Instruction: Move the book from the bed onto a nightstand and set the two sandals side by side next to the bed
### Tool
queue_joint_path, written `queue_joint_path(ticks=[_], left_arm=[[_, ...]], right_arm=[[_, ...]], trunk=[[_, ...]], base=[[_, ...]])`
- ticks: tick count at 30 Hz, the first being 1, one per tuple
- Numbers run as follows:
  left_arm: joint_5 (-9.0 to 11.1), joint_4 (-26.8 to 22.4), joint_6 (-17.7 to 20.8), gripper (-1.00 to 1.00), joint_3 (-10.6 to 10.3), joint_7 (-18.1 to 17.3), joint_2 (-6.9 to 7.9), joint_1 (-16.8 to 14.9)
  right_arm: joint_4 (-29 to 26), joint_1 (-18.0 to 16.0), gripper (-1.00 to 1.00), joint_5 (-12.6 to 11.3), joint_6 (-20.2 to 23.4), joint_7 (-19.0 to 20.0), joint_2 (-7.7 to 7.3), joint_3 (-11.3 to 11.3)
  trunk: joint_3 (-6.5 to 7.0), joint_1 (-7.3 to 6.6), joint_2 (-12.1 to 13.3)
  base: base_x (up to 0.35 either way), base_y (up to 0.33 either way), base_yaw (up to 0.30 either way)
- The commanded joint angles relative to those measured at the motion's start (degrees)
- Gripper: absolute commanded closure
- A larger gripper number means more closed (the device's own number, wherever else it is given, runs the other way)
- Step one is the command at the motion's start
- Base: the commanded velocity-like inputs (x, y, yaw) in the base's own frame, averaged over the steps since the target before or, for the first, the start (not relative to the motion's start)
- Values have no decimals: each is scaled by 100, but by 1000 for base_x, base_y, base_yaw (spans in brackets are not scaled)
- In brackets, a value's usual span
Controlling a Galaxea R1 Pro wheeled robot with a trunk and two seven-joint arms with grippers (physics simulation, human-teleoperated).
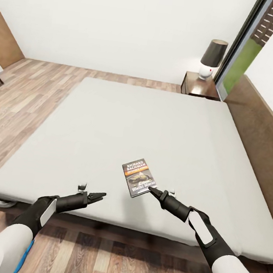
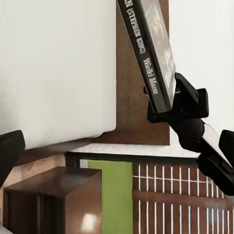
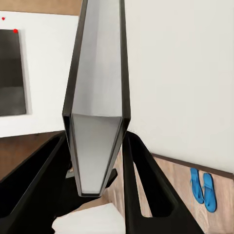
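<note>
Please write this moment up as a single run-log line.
phase: grasping book | right gripper: shut on book, book edge between its fingers | left gripper: free over bed | sandals: on floor

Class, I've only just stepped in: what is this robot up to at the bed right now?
The robot stands at the side of the bed, both arms reaching over the pale mattress. Its right end effector has closed on the near corner of the Richard Bachman book; the right wrist view shows the book clamped between the two fingers. The left end effector hovers beside it, holding nothing. A nightstand with a lamp stands by the headboard. The two blue sandals lie together on the floor.
</note>
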Motion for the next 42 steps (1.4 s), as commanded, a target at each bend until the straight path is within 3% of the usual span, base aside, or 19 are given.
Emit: queue_joint_path(ticks=[1, 28, 30, 34, 38, 42], left_arm=[[8, 2, 57, -100, 6, -12, -1, -6], [7, 13, 57, -100, 35, -8, -31, -7], [8, 74, 44, -100, 42, -12, 62, -7], [30, 427, -238, -100, 48, -64, 396, -4], [53, 721, -482, -100, 49, -402, 800, -3], [40, 1457, -860, -100, 50, -563, 1251, -3]], right_arm=[[-4, -2, 100, -71, 36, -5, -6, 14], [-4, -3, 100, -71, 36, -1, -6, 14], [-4, -4, 100, -71, 36, 0, -8, 14], [-6, -2, 100, -71, 36, 3, -11, 14], [-11, -2, 100, -71, 36, 3, -9, 14], [-7, -3, 100, -71, 36, -2, -7, 14]], trunk=[[-6, 2, -7], [-6, 2, -7], [-6, 2, -7], [-6, 2, -7], [-6, 2, -7], [-6, 2, -7]], base=[[0, 0, 297], [0, 0, 296], [0, 0, 296], [0, 0, 296], [0, 0, 296], [0, 0, 296]])
